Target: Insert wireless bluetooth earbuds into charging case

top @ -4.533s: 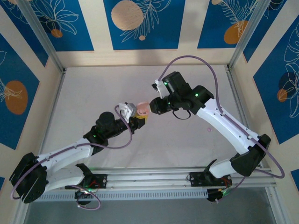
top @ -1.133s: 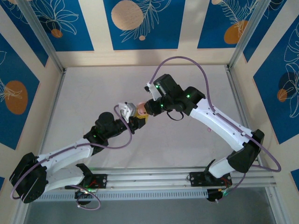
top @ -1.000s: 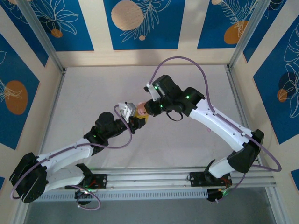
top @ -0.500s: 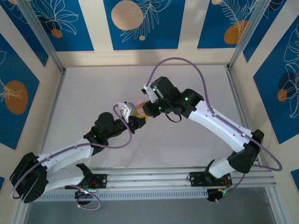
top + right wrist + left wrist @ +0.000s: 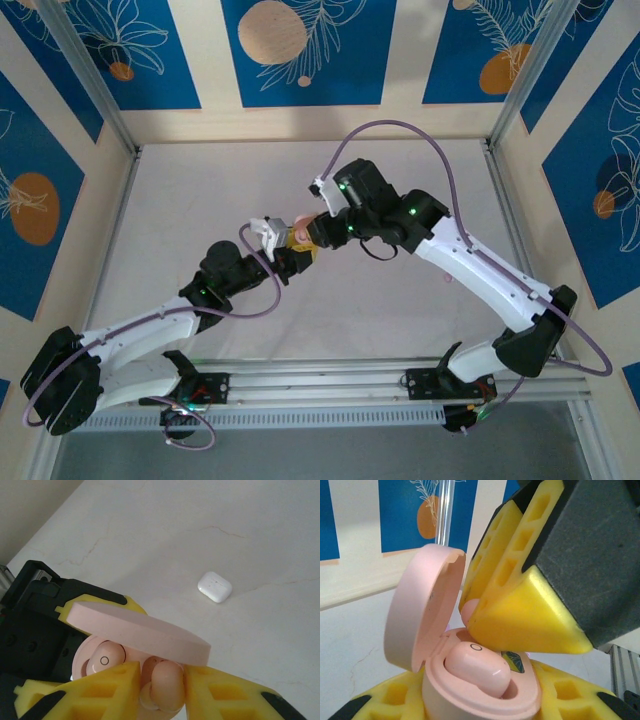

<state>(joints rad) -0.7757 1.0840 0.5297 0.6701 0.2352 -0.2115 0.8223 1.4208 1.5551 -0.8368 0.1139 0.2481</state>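
Note:
A pale pink charging case stands with its lid open, and my left gripper is shut on its base. One pink earbud lies seated in the near slot. My right gripper is part open around a second pink earbud under the lid, right at the case's other slot. Beside it sits the seated earbud. In the top view the case is above mid-table between the left gripper and the right gripper.
A small white rounded case lies on the pale table beyond the grippers. A tiny pale pink speck lies on the table under the right forearm. Aluminium posts and patterned walls ring the table.
The right gripper carried its earbud leftward to the open case, meeting it. In the last half second its wrist shifted slightly right. The left gripper holds the case almost still.

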